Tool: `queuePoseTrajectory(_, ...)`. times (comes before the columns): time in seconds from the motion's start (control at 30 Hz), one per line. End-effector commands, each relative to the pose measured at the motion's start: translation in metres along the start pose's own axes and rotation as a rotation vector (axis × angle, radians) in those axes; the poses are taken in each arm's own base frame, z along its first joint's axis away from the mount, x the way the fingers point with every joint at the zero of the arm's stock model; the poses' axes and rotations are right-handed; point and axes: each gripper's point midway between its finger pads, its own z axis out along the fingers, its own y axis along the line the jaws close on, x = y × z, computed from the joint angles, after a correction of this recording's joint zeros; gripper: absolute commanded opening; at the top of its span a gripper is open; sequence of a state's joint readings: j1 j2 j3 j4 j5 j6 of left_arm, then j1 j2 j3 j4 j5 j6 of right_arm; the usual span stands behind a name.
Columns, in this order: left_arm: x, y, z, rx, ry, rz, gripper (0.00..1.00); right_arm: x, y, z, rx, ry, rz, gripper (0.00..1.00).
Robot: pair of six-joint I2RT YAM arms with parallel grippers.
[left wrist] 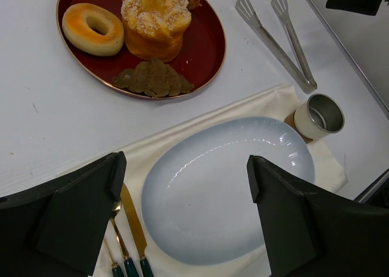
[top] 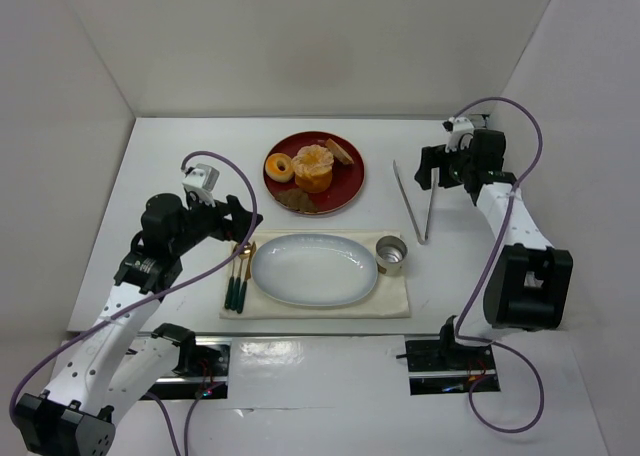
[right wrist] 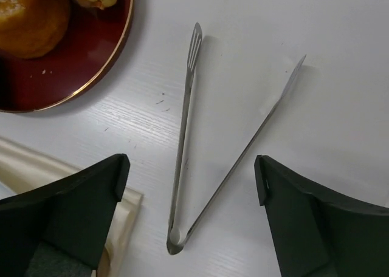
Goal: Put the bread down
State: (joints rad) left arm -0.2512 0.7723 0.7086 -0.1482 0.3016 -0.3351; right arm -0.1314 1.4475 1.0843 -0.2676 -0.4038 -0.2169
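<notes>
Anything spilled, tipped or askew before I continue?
Nothing stands out. The bread, donut and pastry sit on the red plate, the metal cup stands upright, the tongs lie flat.

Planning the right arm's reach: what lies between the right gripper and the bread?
Only the tongs, open on the table below the right gripper, then bare table to the red plate holding the bread; clearest in the right wrist view.

No text, label, brand, number or sign can be read in any of the three views.
</notes>
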Motion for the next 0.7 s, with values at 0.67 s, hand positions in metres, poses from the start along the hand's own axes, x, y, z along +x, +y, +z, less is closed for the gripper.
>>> queuePoseTrajectory(0.67, -0.021, -0.007, -0.003, 0.032, -0.073, 0.057, 1.00, 0.074, -0.006, 0.058, 0.197, 0.229, 0.080, 1.00)
